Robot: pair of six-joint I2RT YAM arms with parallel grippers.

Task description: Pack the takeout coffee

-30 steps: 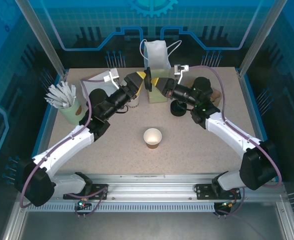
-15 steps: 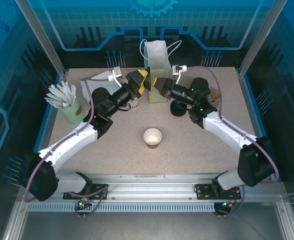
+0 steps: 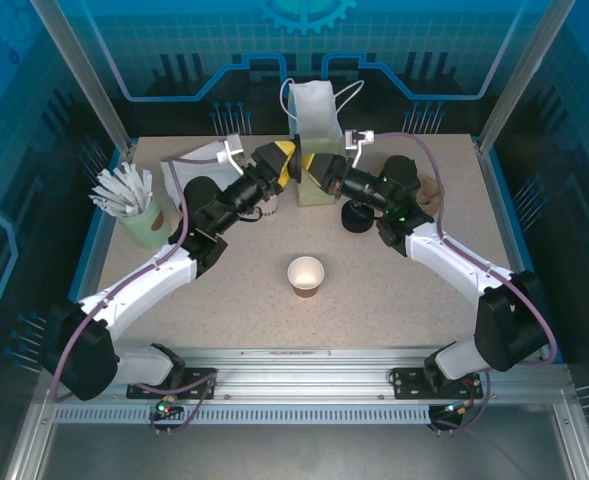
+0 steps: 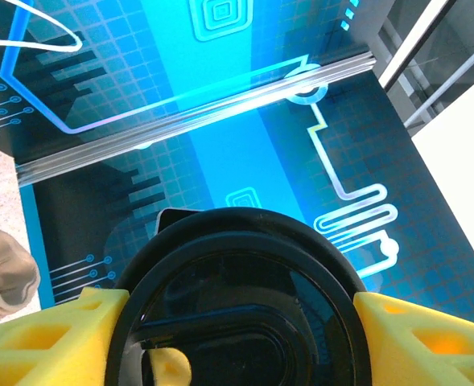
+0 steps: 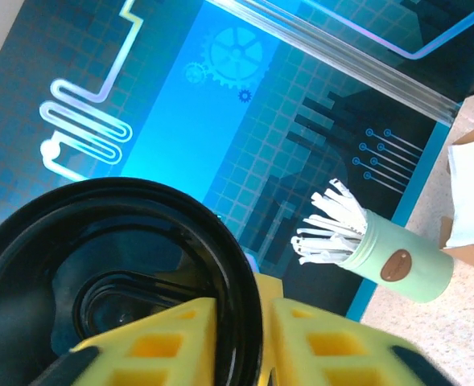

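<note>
The takeout coffee's brown paper cup (image 3: 306, 275) stands upright and lidless at the table's middle. Both grippers meet high at the back centre, in front of the bag, with a round black lid (image 3: 296, 168) between them. In the left wrist view the lid (image 4: 237, 273) spans my left gripper (image 4: 237, 330), and both yellow fingers press on its rim. In the right wrist view the lid's rim (image 5: 241, 273) runs between the fingers of my right gripper (image 5: 245, 330). One finger lies against it; a thin gap shows at the other.
A pale translucent bag (image 3: 316, 120) stands at the back centre. A stack of black lids (image 3: 357, 216) sits under the right arm. A mint holder of white sticks (image 3: 144, 215) stands at the left, with a white paper packet (image 3: 189, 165) behind it.
Both grippers have stayed together at the bag. My left gripper's fingers have closed in onto the lid, and my right gripper's fingers have eased slightly apart.
</note>
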